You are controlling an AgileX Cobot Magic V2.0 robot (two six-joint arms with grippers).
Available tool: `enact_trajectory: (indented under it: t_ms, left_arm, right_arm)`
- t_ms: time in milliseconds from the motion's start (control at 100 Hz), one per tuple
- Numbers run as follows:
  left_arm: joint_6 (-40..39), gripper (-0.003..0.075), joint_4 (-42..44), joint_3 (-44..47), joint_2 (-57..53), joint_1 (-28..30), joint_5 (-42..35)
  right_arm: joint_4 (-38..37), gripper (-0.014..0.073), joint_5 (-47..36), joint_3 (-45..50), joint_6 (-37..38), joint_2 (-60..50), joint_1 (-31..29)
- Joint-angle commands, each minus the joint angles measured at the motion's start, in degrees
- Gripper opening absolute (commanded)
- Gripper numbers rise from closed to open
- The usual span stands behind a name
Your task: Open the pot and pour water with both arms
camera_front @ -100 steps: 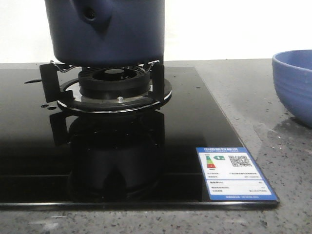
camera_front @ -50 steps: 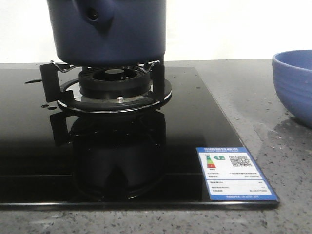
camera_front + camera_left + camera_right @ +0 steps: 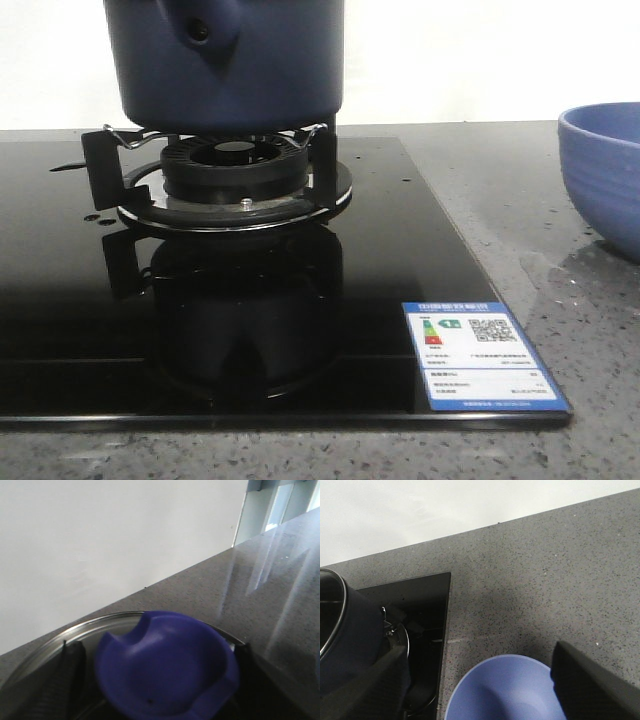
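The dark navy pot [image 3: 230, 60] stands on the gas burner [image 3: 235, 170]; its stub handle socket with a hole faces me and its top is cut off. In the left wrist view my left gripper [image 3: 157, 675] straddles the blue lid knob [image 3: 165, 665] on the glass lid [image 3: 100, 622]. One finger [image 3: 244, 656] touches the knob, and the other finger [image 3: 70, 680] stands a small gap away. My right gripper [image 3: 480, 690] is open and empty above the light blue bowl [image 3: 505, 695], with the pot [image 3: 345, 645] beside it. Neither gripper shows in the front view.
The black glass cooktop [image 3: 380, 250] carries a blue and white energy label [image 3: 480, 355] at its front right corner. The light blue bowl [image 3: 605, 170] stands on the grey speckled counter to the right of the cooktop. A white wall runs behind.
In the front view the pot has shifted slightly to the right on the burner. Nothing else has moved.
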Motion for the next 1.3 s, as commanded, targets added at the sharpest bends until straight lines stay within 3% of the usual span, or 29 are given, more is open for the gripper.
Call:
enact_trajectory:
  t_ms: [0, 120, 240, 310, 460, 600, 810, 950, 1290]
  left_arm:
    - [-0.1, 0.0534, -2.8, -1.7, -5.8, -0.3, 0.6]
    - [-1.0, 0.0529, -1.5, -1.0, -11.8, -0.3, 0.4]
    - [-5.4, 0.0442, 1.7, 3.5, -20.5, -0.3, -4.1]
    - [-8.2, 0.0365, 3.1, 7.4, -26.3, -0.3, -8.4]
    - [-9.6, 0.0146, 3.1, 19.6, -41.4, -0.3, -16.3]
    - [-9.6, -0.002, 3.0, 29.8, -55.3, -0.3, -22.0]
    - [-9.7, -0.002, 1.3, 41.2, -71.2, -0.3, -29.2]
    - [-9.7, -0.002, 1.1, 45.1, -78.0, -0.3, -31.6]
    - [-9.7, -0.002, 1.1, 46.7, -81.3, -0.3, -32.4]
  right_arm:
    - [1.4, 0.0533, -3.2, -1.5, -0.9, -0.7, 0.1]
    - [1.4, 0.0533, -3.1, 0.0, -1.5, -0.7, 0.1]
    - [1.4, 0.0468, -3.4, 3.6, -3.7, -2.2, 0.5]
    - [1.4, 0.0344, -4.1, 6.6, -5.3, -3.9, 2.0]
    - [1.4, -0.0074, -4.7, 14.0, -9.7, -9.5, 5.7]
    - [1.4, -0.0062, -9.2, 21.9, -13.0, -17.2, 8.2]
    - [1.4, -0.0062, -23.2, 34.9, -19.4, -33.0, 9.4]
    - [1.3, -0.0062, -30.5, 40.9, -19.7, -42.0, 9.4]
    - [1.5, -0.0062, -29.5, 43.4, -19.7, -50.7, 9.4]
